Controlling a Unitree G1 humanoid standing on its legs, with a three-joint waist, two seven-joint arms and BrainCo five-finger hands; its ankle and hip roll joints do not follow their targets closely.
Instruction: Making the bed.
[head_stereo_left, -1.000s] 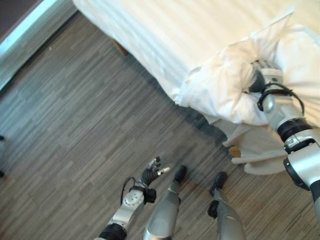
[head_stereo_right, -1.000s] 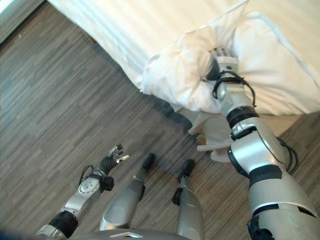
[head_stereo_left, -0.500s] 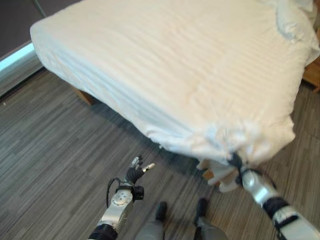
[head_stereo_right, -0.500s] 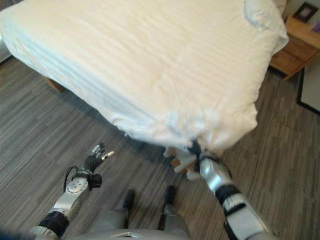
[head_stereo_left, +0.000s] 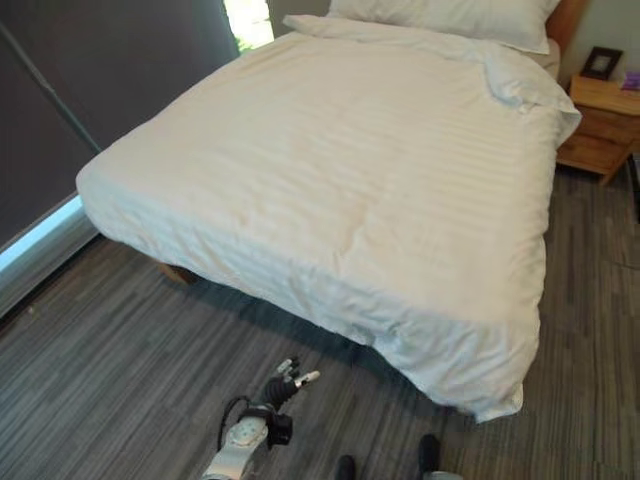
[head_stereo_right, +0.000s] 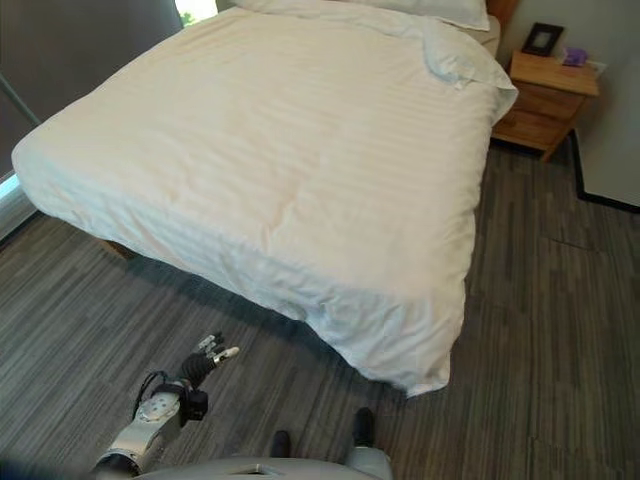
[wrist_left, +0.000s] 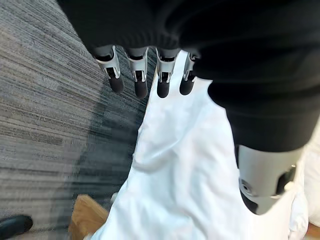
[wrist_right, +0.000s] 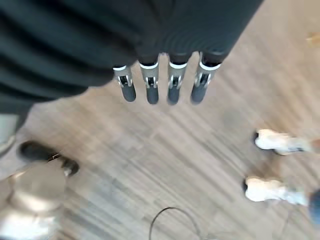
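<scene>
White striped duvet (head_stereo_left: 360, 180) is spread flat over the bed. Left hand (head_stereo_left: 280, 382) is held over the grey floor (head_stereo_left: 120, 380), fingers relaxed, empty. Right hand (wrist_right: 165, 85) is likewise extended, empty.

bed (head_stereo_left: 170, 272), white duvet (head_stereo_left: 380, 170) (spread flat), pillow (head_stereo_left: 450, 15)

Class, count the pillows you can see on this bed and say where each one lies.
1: a white pillow lies at the head of the bed, past the duvet, near the wooden nightstand. Its far part is cut off, so another pillow may be hidden.
</scene>
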